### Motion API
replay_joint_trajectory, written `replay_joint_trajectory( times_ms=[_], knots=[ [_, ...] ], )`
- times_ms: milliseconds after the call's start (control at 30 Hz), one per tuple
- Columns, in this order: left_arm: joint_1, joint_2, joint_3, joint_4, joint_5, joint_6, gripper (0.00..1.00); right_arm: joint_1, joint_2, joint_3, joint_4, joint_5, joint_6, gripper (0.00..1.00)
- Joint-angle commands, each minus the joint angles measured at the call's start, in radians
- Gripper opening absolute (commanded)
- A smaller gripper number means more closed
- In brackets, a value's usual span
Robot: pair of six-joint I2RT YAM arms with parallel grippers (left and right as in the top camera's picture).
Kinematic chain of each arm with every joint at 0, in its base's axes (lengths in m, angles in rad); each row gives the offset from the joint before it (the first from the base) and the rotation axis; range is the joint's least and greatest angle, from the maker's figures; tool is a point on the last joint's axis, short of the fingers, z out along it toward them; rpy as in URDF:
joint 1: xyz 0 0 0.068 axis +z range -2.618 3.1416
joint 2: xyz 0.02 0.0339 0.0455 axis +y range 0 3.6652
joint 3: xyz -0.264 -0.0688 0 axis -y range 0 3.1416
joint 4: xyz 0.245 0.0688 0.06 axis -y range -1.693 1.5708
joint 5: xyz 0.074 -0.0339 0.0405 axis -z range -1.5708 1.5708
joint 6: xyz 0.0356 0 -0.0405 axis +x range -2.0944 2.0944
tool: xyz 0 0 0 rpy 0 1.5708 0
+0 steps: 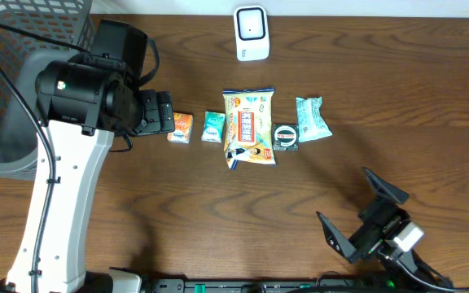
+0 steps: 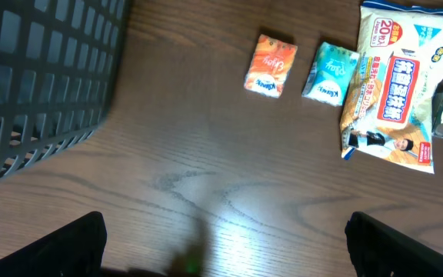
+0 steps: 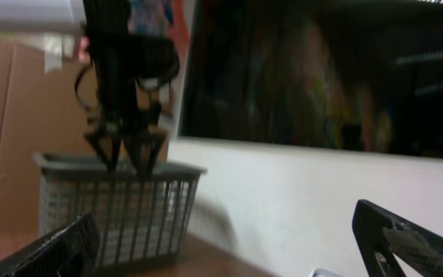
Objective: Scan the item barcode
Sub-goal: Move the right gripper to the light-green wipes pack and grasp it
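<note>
Surface (image 1: 218, 220) of dark wood carries everything, with a grey basket (image 1: 6, 81) at its left edge. Left claw (image 2: 225, 246), near the orange packet (image 1: 181, 128), and right claw (image 1: 342, 194), well apart, both gape wide and empty. Snack bag (image 1: 249, 126) lies mid-row near the white scanner (image 1: 251, 32), between a teal packet (image 1: 212, 126) and a small dark packet (image 1: 285, 137); a pale packet (image 1: 312, 119) ends the row.

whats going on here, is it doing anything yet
Nothing is held yet. The left gripper hangs open above the table near the orange packet; the right gripper sits open and empty, apart from the goods. That packet, the snack bag and other small items lie in a row near the white scanner.
</note>
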Motion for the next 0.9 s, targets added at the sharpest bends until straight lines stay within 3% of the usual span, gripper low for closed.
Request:
replay_joint_trajectory(
  times_ms=[0, 233, 467, 867],
  knots=[
    [0.0, 0.001, -0.005, -0.005, -0.005, -0.005, 0.98, 0.0, -0.003, 0.026, 0.004, 0.125, 0.057, 0.99],
    [0.0, 0.001, -0.005, -0.005, -0.005, -0.005, 0.98, -0.002, 0.079, 0.132, -0.076, 0.213, 0.03, 0.99],
    [0.0, 0.001, -0.005, -0.005, -0.005, -0.005, 0.98, -0.002, 0.32, 0.378, -0.361, 0.082, -0.14, 0.99],
    [0.0, 0.001, -0.005, -0.005, -0.005, -0.005, 0.98, -0.002, 0.853, 1.029, -1.16, 0.072, -0.518, 0.99]
  ],
)
